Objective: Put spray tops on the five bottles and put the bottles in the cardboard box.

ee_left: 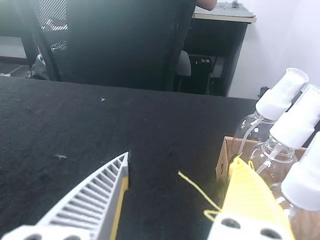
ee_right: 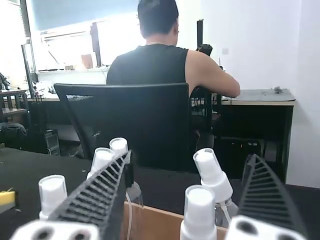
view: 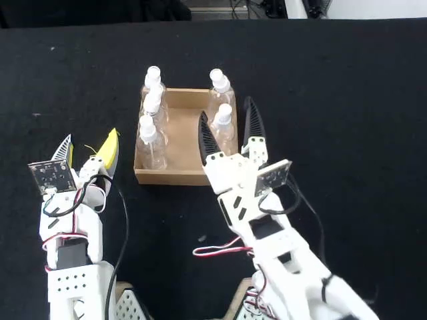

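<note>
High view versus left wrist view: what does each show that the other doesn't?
The high view adds the right tool, open by the two right-side spray bottles. The left wrist view adds a desk beyond the table. Both show the open left tool, the cardboard box and its three left-side bottles.

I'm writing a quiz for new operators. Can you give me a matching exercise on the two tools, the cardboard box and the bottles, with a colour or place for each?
Column one:
1 left tool
2 right tool
3 cardboard box
4 bottles

Column two:
A white tops on, standing in the box
B black fingers, open at the box's right side
C yellow finger, open to the left of the box
D brown, on the black table

Pairs: 1-C, 2-B, 3-D, 4-A
</note>
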### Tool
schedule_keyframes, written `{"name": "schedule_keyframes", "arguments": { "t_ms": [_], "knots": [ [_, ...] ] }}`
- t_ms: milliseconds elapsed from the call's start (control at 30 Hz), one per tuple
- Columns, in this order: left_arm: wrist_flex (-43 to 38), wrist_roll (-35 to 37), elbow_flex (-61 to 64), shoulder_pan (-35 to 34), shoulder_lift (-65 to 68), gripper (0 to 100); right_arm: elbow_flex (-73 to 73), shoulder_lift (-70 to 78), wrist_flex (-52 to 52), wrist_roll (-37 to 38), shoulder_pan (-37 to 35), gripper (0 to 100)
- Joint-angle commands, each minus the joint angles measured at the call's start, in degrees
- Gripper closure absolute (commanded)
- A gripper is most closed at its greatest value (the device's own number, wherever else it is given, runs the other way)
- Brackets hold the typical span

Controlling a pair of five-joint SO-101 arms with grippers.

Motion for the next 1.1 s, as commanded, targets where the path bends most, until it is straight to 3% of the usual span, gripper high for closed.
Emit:
{"name": "schedule_keyframes", "arguments": {
  "t_ms": [0, 100, 167, 200, 300, 467, 600, 800, 967, 1067],
  "knots": [
    [-0.6, 0.4, 1.3, 0.1, -0.9, 78, 0.6, -10.9, 7.7, 0.2, 0.9, 69.9],
    [2.9, 0.1, -0.4, -0.7, -0.9, 87, 0.7, -21.5, 18.9, 0.2, 0.9, 77.6],
    [8.3, 0.1, -3.9, -1.7, -0.9, 98, 0.4, -29.1, 27.0, 0.1, 1.5, 90.4],
    [10.6, 0.1, -5.6, -2.1, -0.9, 97, 0.3, -32.9, 30.4, 0.1, 2.0, 98.2],
    [15.9, 0.1, -9.7, -3.3, -0.9, 95, 0.9, -44.6, 38.8, 0.1, 5.6, 93.3],
    [28.1, 0.1, -17.3, -10.4, -0.9, 97, -0.2, -64.2, 62.7, 0.1, 17.8, 97.9],
    [37.0, -0.1, -21.4, -9.4, -0.9, 97, -3.4, -61.0, 78.7, 0.1, 18.8, 98.8],
    [38.4, -7.5, -16.7, -3.6, -0.9, 97, -3.8, -63.1, 89.8, 0.0, 20.0, 98.8],
    [50.6, -9.1, -20.2, -3.0, -3.6, 97, -9.2, -63.0, 106.8, 0.0, 21.1, 98.8],
    [54.9, -8.9, -21.4, -2.9, -10.3, 97, -11.1, -63.0, 111.1, 0.0, 21.1, 98.8]
  ]
}}
